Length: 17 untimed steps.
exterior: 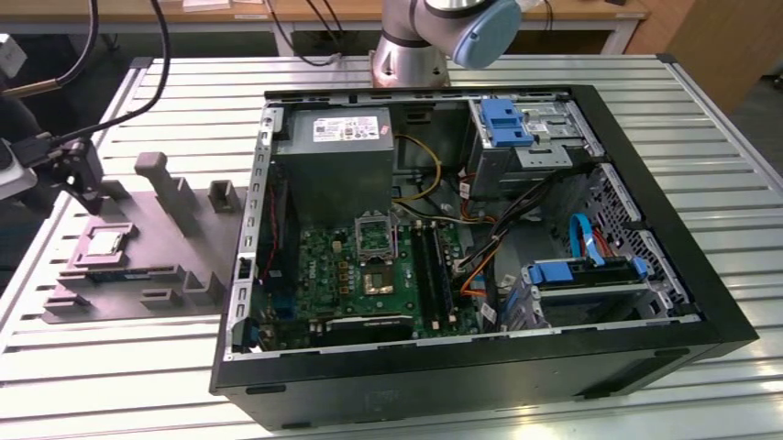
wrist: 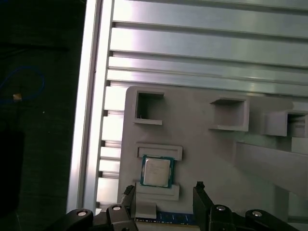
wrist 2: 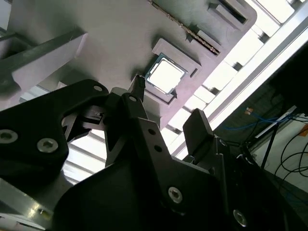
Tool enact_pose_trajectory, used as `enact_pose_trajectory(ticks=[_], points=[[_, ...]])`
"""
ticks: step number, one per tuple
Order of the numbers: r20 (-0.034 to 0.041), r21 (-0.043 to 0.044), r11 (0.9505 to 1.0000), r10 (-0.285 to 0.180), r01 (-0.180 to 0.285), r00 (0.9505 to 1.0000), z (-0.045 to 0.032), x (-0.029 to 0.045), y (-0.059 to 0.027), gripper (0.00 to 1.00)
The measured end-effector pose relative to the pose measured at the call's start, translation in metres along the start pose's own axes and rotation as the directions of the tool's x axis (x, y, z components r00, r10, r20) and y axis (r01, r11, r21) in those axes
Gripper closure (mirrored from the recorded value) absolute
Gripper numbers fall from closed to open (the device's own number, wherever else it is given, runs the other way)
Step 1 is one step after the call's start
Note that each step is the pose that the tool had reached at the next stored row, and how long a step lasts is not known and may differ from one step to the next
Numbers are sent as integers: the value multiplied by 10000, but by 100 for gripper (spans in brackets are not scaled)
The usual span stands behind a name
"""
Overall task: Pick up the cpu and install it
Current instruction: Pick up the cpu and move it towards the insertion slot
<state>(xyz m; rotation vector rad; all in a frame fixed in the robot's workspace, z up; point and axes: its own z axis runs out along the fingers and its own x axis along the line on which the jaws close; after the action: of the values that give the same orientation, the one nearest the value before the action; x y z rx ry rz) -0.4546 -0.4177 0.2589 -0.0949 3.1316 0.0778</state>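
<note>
Sitting in a recess of the grey fixture plate [exterior: 178, 234] at the exterior view's left, the cpu [wrist: 156, 172] shows a pale silver square top, green-edged. The gripper [wrist: 163, 191] hovers near it, fingers part open and empty.

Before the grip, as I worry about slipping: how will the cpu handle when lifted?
Probably stiff and light: the cpu is a small flat square chip. Possibly slippery, its metal top shines. Unlikely to roll; it lies flat in the grey holder.
</note>
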Motion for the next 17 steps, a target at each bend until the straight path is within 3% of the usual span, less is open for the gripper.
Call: enact_pose_trajectory(ticks=[12,17], points=[[11,2,9997,238,-238,9997,217,2,-11,41],[10,2,9997,239,-239,9997,227,2,-11,41]])
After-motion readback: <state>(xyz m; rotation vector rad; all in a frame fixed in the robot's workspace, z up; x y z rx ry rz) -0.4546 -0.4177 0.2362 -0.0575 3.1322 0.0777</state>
